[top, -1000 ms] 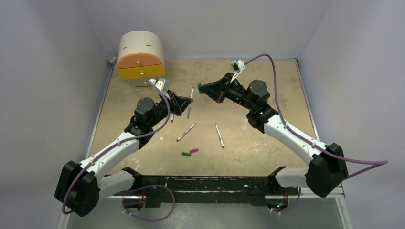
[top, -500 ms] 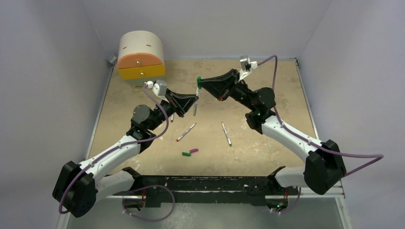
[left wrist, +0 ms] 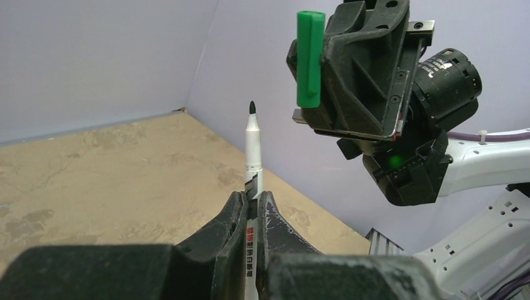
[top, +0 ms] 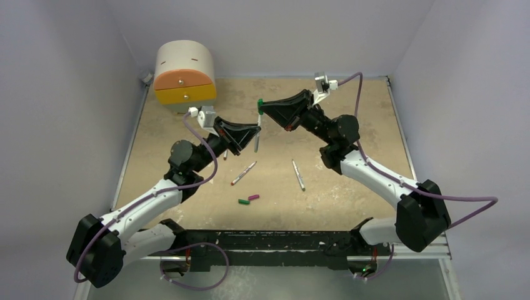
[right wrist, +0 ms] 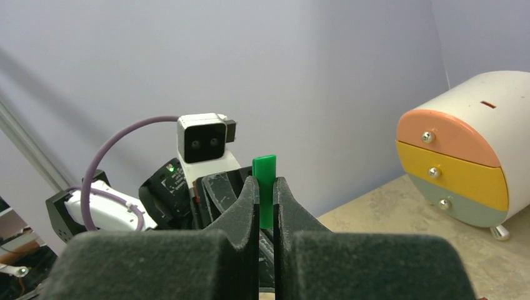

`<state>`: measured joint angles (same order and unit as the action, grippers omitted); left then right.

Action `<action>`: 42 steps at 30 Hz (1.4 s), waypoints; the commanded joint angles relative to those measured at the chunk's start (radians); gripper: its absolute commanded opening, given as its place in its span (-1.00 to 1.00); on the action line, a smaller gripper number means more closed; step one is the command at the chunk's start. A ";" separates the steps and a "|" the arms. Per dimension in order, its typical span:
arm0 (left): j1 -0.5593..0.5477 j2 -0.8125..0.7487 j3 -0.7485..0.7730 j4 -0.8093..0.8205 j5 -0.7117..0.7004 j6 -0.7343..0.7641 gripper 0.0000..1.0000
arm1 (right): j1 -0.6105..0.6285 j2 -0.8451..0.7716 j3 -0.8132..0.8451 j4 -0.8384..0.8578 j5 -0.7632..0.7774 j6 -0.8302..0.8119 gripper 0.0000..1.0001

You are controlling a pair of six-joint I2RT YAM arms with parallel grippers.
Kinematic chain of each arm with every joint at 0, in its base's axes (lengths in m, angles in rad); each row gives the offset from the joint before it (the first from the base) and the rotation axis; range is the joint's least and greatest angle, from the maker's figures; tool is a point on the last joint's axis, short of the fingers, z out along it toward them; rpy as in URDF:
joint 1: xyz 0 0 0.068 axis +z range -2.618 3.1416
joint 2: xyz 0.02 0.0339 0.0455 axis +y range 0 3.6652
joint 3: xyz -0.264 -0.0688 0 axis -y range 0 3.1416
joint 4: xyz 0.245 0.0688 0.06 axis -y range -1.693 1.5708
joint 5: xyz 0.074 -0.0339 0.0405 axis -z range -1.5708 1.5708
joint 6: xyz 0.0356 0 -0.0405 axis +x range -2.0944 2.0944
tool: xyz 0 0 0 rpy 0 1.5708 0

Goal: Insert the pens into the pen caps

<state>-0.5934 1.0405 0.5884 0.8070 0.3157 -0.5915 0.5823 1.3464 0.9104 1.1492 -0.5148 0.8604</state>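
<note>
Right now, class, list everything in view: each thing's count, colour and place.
held pen: one, white-grey, dark tip up, in left tool
loose pens: three, white-grey, lying centrally
held cap: one, green, in right tool
loose caps: two, green and magenta, side by side nearer the arm bases
drawer unit: one, cream, orange and yellow fronts, far left corner
table: one, tan
left tool: black, shut on held pen
right tool: black, shut on held cap

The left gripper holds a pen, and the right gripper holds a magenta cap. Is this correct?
The cap is green, not magenta; the left wrist view shows it. The left gripper does hold the pen, the right gripper the cap.
</note>
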 commanded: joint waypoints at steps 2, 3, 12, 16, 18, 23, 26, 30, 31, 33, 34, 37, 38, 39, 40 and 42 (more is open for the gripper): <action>-0.009 -0.036 0.022 0.046 0.027 -0.008 -1.00 | -0.008 0.000 0.049 0.044 0.028 -0.017 -1.00; -0.009 -0.040 0.023 0.044 0.027 -0.006 -1.00 | -0.011 0.000 0.048 0.044 0.028 -0.017 -1.00; -0.011 -0.058 0.035 0.006 0.046 0.007 -1.00 | -0.024 0.002 0.049 0.037 0.043 -0.025 -1.00; -0.012 -0.056 0.040 0.000 0.055 0.010 -1.00 | -0.027 0.007 0.088 0.026 0.042 -0.034 -1.00; -0.014 -0.054 0.044 -0.002 0.061 0.014 -1.00 | -0.027 0.012 0.092 0.026 0.038 -0.037 -1.00; -0.017 -0.055 0.047 -0.005 0.060 0.019 -1.00 | -0.028 0.025 0.092 0.020 0.030 -0.040 -1.00; -0.019 -0.057 0.050 -0.009 0.056 0.023 -1.00 | -0.027 0.032 0.086 0.020 0.025 -0.040 -1.00; -0.019 -0.062 0.056 -0.013 0.046 0.026 -1.00 | -0.028 0.036 0.072 0.034 0.025 -0.032 -1.00; -0.019 -0.060 0.059 -0.023 0.038 0.029 -1.00 | -0.027 0.030 0.067 0.040 0.036 -0.027 -1.00; -0.019 -0.060 0.073 -0.092 -0.013 0.058 -1.00 | -0.034 0.010 0.065 0.017 0.067 -0.032 -1.00; -0.019 -0.061 0.075 -0.120 -0.021 0.078 -1.00 | -0.039 -0.001 0.065 0.000 0.076 -0.039 -1.00; -0.018 -0.074 0.058 -0.114 -0.028 0.085 -1.00 | -0.047 -0.023 0.065 -0.021 0.072 -0.054 -1.00; -0.019 -0.075 0.057 -0.111 -0.029 0.083 -1.00 | -0.047 -0.026 0.064 -0.027 0.069 -0.060 -1.00; -0.019 -0.075 0.057 -0.111 -0.030 0.083 -1.00 | -0.047 -0.028 0.044 -0.033 0.068 -0.063 -1.00; -0.019 -0.076 0.056 -0.108 -0.032 0.083 -1.00 | -0.048 -0.032 0.031 -0.031 0.072 -0.057 -1.00; -0.019 -0.073 0.054 -0.089 -0.032 0.078 -1.00 | -0.047 -0.032 0.013 -0.014 0.074 -0.047 -1.00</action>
<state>-0.6090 0.9882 0.6159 0.6739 0.3027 -0.5343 0.5373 1.3453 0.9512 1.0924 -0.4606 0.8246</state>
